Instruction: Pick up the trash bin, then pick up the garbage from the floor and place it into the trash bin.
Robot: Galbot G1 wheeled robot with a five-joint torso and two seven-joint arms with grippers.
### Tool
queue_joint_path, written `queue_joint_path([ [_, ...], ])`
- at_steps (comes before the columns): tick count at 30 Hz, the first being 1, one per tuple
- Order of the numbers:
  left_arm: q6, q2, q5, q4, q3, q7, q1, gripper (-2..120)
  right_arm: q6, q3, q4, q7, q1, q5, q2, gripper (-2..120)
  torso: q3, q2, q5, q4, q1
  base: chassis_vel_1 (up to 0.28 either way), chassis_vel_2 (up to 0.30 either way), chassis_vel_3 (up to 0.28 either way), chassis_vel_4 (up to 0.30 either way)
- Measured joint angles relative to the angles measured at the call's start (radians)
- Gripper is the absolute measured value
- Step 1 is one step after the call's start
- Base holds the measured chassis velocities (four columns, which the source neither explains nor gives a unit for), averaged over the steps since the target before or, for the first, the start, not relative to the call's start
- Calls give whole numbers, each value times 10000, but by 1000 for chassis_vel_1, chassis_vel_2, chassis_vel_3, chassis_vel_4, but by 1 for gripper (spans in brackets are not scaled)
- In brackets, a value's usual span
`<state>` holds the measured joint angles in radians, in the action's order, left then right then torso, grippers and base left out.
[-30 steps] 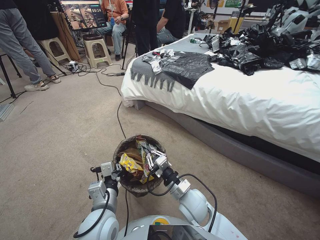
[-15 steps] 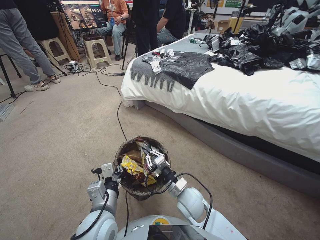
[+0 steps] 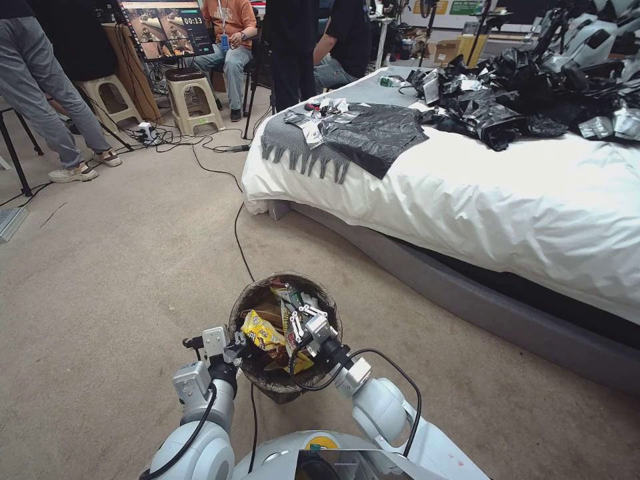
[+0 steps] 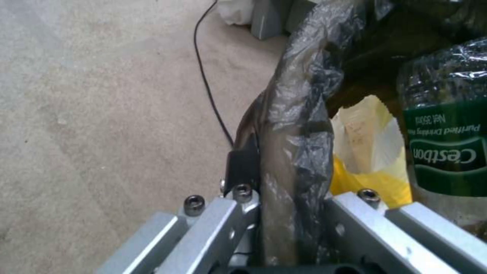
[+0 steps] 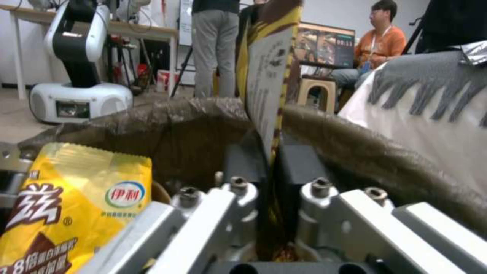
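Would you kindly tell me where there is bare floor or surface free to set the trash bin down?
Free: the carpet left of the trash bin, and the strip between it and the bed. Crowded: the bed's far side under black bags, and the cable-strewn floor by the stools.

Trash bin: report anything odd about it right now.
The trash bin is off the floor, clamped at its bagged rim by the left gripper. The right gripper pinches a tall snack packet standing above the rim. Nothing has spilled.
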<state>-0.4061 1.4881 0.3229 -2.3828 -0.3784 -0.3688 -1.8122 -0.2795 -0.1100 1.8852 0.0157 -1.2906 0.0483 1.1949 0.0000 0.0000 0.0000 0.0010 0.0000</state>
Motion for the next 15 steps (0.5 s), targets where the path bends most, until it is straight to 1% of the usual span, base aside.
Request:
queue_joint_path([
  [1,-2,0,8,-2,5,-3,0,0,0,0,-5,0,-16,-11,-6,12,0,0,0,0,0,0,0,0,0],
  [2,-8,-2,26,-7,11,-8,-1,0,0,1,-8,0,-33,-23,-12,18,0,0,0,0,0,0,0,0,0],
  [4,-15,-2,36,-11,12,-12,-1,0,0,1,-9,0,-40,-27,-15,19,0,0,0,0,0,0,0,0,0],
  [5,-30,-2,58,-25,15,-25,-3,0,0,1,-12,1,-48,-31,-19,28,0,0,0,0,0,0,0,0,0],
  [6,-42,-3,72,-42,20,-32,-4,0,0,4,-16,3,-50,-35,-20,31,0,0,0,0,0,0,0,0,0],
  [9,-50,-4,77,-50,21,-34,-4,0,-1,5,-18,3,-51,-37,-20,34,0,0,0,0,0,0,0,0,0],
  [10,-53,-5,80,-54,21,-35,-5,0,-1,6,-19,3,-51,-37,-20,39,0,0,0,0,0,0,0,0,0],
  [11,-57,-6,84,-59,21,-38,-5,0,-1,7,-19,4,-52,-38,-20,50,0,0,0,0,0,0,0,0,0],
  [14,-59,-7,86,-60,21,-39,-5,0,-1,7,-20,4,-54,-38,-20,51,0,0,0,0,0,0,0,0,0],
  [15,-62,-8,90,-65,21,-42,-6,0,-1,8,-20,4,-55,-38,-20,57,0,0,0,0,0,0,0,0,0],
])
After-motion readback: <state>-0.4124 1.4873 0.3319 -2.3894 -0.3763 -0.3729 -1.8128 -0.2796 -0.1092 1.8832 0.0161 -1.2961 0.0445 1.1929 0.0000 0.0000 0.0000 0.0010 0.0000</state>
